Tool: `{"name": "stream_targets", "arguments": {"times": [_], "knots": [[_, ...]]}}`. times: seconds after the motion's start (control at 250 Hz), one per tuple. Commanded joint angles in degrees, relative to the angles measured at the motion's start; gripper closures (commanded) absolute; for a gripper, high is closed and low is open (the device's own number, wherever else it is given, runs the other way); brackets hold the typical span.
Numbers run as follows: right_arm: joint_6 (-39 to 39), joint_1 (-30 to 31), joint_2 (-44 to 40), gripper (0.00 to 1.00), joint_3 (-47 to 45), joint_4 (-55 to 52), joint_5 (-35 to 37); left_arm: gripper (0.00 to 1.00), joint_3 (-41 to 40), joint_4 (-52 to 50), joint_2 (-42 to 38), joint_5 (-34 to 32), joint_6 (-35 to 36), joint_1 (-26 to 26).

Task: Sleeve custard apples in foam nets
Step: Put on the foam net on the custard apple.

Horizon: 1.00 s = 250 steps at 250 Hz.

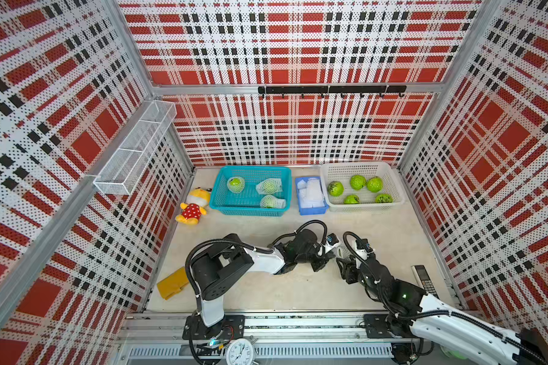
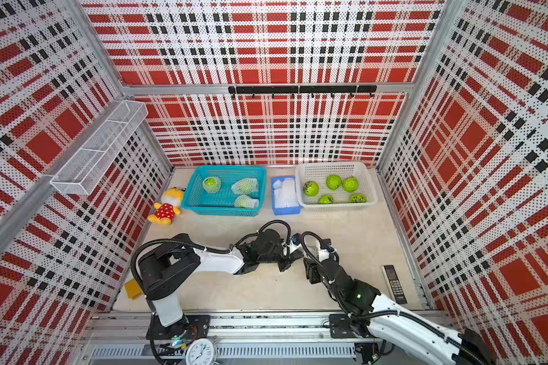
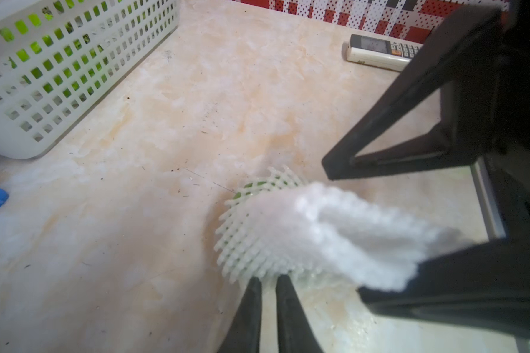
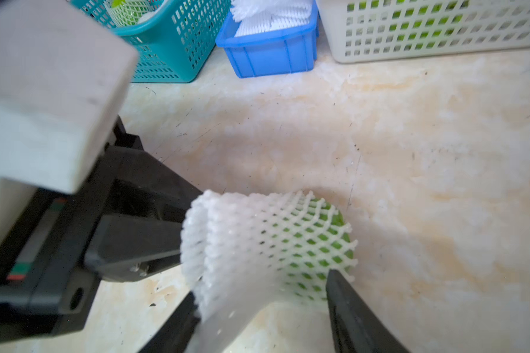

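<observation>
- Close to the middle of the table (image 1: 266, 294), a little toward 3 o'clock, a custard apple (image 4: 332, 214) sits inside a foam net (image 4: 257, 241). Whether it rests on the surface or hangs just above it cannot be told.
- The mesh is stretched over the fruit. Green skin shows bare at the far open end, and the slack, empty end points toward 9 o'clock.
- The left gripper (image 3: 267, 279) reaches in from 9 o'clock. Its fingers are drawn almost together on the rim of that slack end, pinching the foam.
- The right gripper (image 4: 260, 284) comes in from 5 o'clock. Its jaws stand well apart, one on each side of the net, not squeezing it.
- At 1 o'clock a white basket (image 1: 364, 207) holds five bare custard apples (image 1: 357, 182), some with dark patches.
- At 12 o'clock, just beside it, a blue tray (image 1: 310, 211) holds spare foam nets (image 1: 313, 192).
- At 11 o'clock a teal basket (image 1: 253, 212) holds three sleeved custard apples (image 1: 269, 186).
- A plush toy (image 1: 193, 207) lies at 10 o'clock and a remote control (image 1: 424, 279) at 4 o'clock, both well apart from the grippers.
</observation>
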Motion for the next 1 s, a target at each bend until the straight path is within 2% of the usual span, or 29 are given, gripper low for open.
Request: {"name": "stream_targets", "arguments": {"times": [0.0,0.16,0.272,0.392,0.464,0.524,0.772,0.996], "knots": [[0.6,0.0,-3.3,0.34,4.3,-2.3,2.5,0.85,1.6,1.0,1.0,-0.4,-0.2,0.2],[2.7,-2.2,-5.6,0.32,8.8,-7.5,2.7,0.85,1.9,1.1,1.2,-0.3,-0.3,0.2],[7.9,-7.8,-4.7,0.36,11.9,-13.5,0.3,0.84,2.1,1.0,1.3,-0.4,-0.4,0.2],[13.9,-19.1,-1.4,0.42,12.8,-18.1,-10.4,0.84,2.0,1.0,1.3,-0.5,-0.5,0.2],[15.7,-25.9,0.6,0.43,11.1,-17.2,-20.2,0.84,2.1,1.0,1.3,-0.6,-0.6,0.1],[16.7,-29.3,1.6,0.43,9.4,-15.0,-26.1,0.84,2.1,1.0,1.3,-0.5,-0.7,0.2],[20.5,-30.3,6.4,0.38,5.3,-7.1,-34.1,0.84,2.4,1.0,1.3,-0.5,-0.7,0.1],[23.3,-31.1,10.2,0.36,1.1,1.8,-36.5,0.84,2.5,1.0,1.5,-0.3,-0.9,0.2]]}}
